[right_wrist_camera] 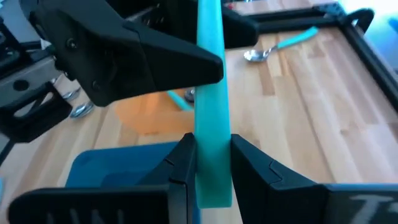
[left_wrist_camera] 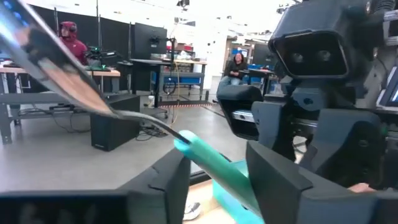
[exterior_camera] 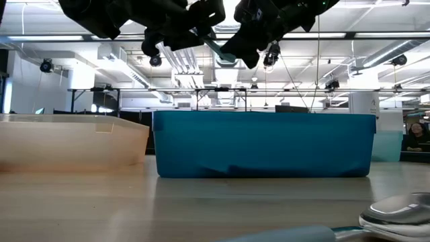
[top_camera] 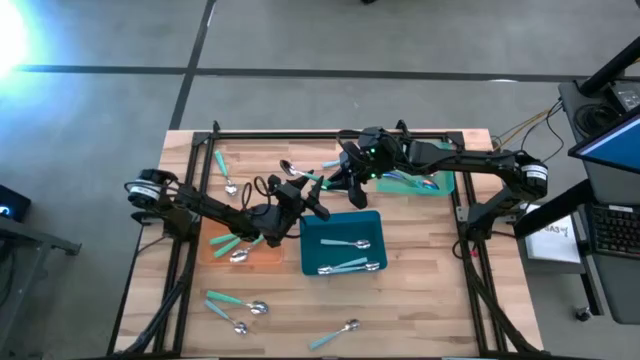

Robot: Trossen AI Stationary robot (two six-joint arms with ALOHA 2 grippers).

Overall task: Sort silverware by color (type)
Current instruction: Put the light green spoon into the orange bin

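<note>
A teal-handled, silver-headed piece of silverware [top_camera: 313,177] hangs in the air above the table's middle, between both grippers. My left gripper [top_camera: 303,192] comes from the left and is closing on it. My right gripper [top_camera: 343,181] comes from the right and is shut on the same handle. The low view shows the handle [exterior_camera: 218,48] high above the blue tray [exterior_camera: 262,144]. More teal-handled spoons lie in the orange tray [top_camera: 262,260] and the blue tray [top_camera: 312,232]. Others lie loose on the wood at the far left [top_camera: 224,170] and near edge [top_camera: 237,305]. My left gripper has the handle's part next to the silver neck [left_wrist_camera: 198,149] between its two fingers [left_wrist_camera: 165,180], and the handle runs slantwise through the gap. The silver head [left_wrist_camera: 56,68] sticks out back toward the wrist. The piece is lifted clear. My right gripper pinches the teal handle near its free end [right_wrist_camera: 211,146] between its two fingertips [right_wrist_camera: 183,165], which press on the handle's two edges. The handle runs on from the fingers toward the left gripper, well above the table.
A green tray [top_camera: 440,186] with purple-blue pieces lies under the right arm at the far right. A black frame [top_camera: 300,135] borders the table. Bare wood shows along the near right. People sit at desks in the room behind.
</note>
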